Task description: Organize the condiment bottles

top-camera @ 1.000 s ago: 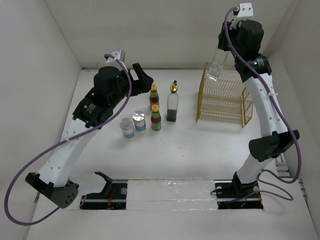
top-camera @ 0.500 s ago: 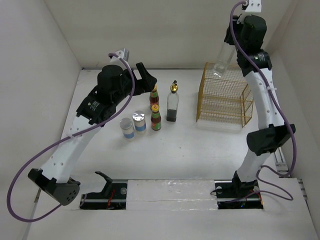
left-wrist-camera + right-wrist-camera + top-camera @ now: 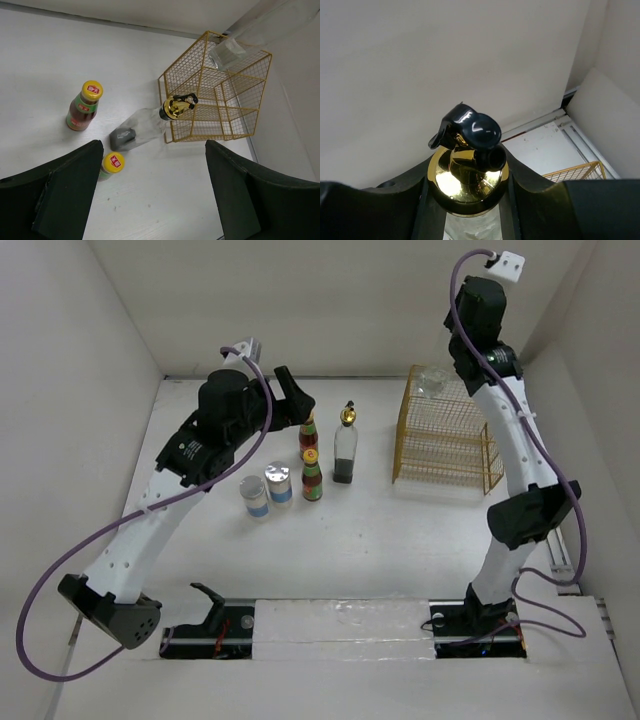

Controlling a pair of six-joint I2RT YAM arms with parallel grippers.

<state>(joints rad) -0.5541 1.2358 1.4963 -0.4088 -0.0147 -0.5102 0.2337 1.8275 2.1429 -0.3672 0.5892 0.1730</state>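
Nearest you on the bench [image 3: 400, 530], left of centre, two silver-lidded jars stand side by side: the near jar [image 3: 256, 497] and the second jar [image 3: 279, 483], close together. Just right of them is the near sauce bottle [image 3: 312, 476], upright, yellow cap, green-and-red label. A little farther and to its right, the standing glass bottle [image 3: 345, 447] is upright with its gold stopper on top. Behind the near sauce bottle, the far sauce bottle [image 3: 308, 432] stands upright too.

Your left tool [image 3: 293, 400] hovers just above and to the left of that far sauce bottle. Its jaws are spread wide, and the left wrist view shows nothing between them.

To the right, well apart from the bottles, sits the gold wire rack [image 3: 447, 440].

Over the rack's far left corner, the raised glass bottle [image 3: 432, 380] hangs tilted, base down. You cannot tell whether the base touches the wire. Your right tool [image 3: 466, 197] is clamped on that bottle's neck just under the gold stopper [image 3: 467, 172], high near the back wall.
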